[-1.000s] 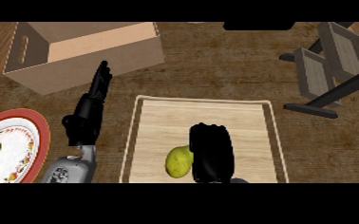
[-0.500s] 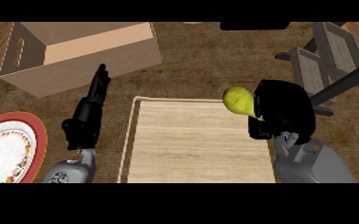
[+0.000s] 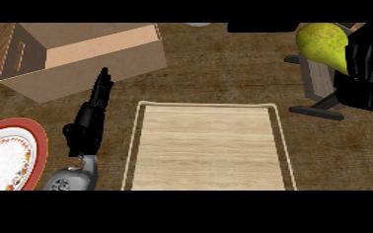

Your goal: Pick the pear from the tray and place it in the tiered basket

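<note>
Over the brown counter (image 3: 218, 74), right hand (image 3: 358, 74) curls round the pear (image 3: 322, 43), stem end tilted down, directly above the tiered basket (image 3: 317, 86); left hand (image 3: 91, 121) rests open, far off.

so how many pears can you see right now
1. The pear is up at the view's top right, held by the right hand above the tiered basket; none on the tray.
</note>
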